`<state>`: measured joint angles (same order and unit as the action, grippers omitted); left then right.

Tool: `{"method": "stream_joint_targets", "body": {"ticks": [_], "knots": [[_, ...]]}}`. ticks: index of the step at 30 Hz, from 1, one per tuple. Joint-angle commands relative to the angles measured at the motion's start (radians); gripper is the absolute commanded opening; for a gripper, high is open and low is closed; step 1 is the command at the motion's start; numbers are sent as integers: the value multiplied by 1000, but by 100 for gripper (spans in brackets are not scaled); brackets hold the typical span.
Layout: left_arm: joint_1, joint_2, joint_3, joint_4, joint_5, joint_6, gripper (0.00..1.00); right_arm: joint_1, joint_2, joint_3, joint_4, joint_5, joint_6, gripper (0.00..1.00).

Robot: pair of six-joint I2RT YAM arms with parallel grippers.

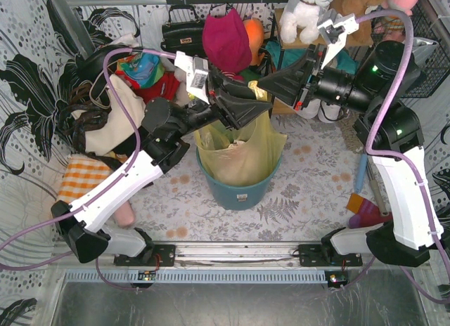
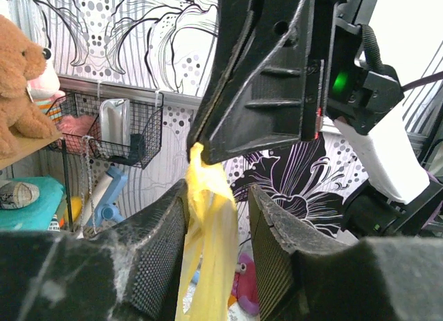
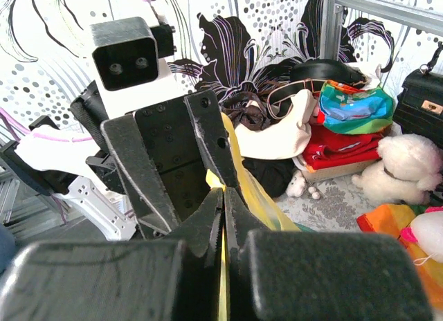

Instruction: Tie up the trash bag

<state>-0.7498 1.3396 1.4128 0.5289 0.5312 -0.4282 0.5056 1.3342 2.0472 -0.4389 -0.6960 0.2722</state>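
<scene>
Trash bag (image 1: 239, 154): thin yellow-green, white paper showing through, seated in the teal bin (image 1: 235, 192) mid-desk (image 1: 309, 192). Its mouth is gathered into one narrow strand (image 2: 208, 245) drawn up and out of the bin.

Strand's long axis: close to vertical, from the bag's body up to a pinch point above the rim.

Right end effector (image 3: 223, 196): jaws fully together, tip of the strand clamped between them. It alone holds the bag's neck up.

Left end effector (image 2: 218, 189): jaws parted about halfway, straddling the strand just below the right one's pinch. The plastic lies against one finger (image 2: 156, 259), and a gap shows to the other. Gripping nothing, by my reading.

So the strand runs straight through the left jaws, and the left arm is the one nearer the bag's body. My guess: the knot depends on the left closing on, or looping round, that length while the right keeps the end taut.

Views:
- Overhead places the bag in the bin, but the two end effectors overlap above it and nearly hide the strand.
- Left wrist alone shows the gap on the far side of the plastic.
- Right wrist alone shows the clamp shut on yellow film, with the backs of the left's fingers beyond.
</scene>
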Motion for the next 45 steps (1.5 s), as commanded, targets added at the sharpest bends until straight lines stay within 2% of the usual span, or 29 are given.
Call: {"method": "stream_joint_targets", "body": {"ticks": [1,5,16,22,27,30,32,35,41,45], "knots": [[4,7,46,28,-33,-8,45,5,-30,-2,59,-17,18,0],[3,7,45,37,-47,-16,40,5,-38,-19,58,-20,17,0],[4,-1,38,42,-73,-17,33,5,-58,-56,66,-16,16,0],[4,4,38,46,-73,-23,24,5,-62,-58,64,-16,14,0],[3,10,44,46,-40,-17,1,5,-68,-58,63,-3,10,0],[4,6,31,47,4,-5,0,5,-68,-55,67,13,10,1],[4,-2,18,55,38,-3,0,5,-66,-53,74,25,9,15],[5,-22,-10,66,83,8,0,5,-61,-49,90,37,11,29],[4,-74,-69,53,133,57,0,5,-34,-45,163,22,44,50],[4,-99,-113,73,188,73,0,5,22,-7,175,-29,62,59]]}}
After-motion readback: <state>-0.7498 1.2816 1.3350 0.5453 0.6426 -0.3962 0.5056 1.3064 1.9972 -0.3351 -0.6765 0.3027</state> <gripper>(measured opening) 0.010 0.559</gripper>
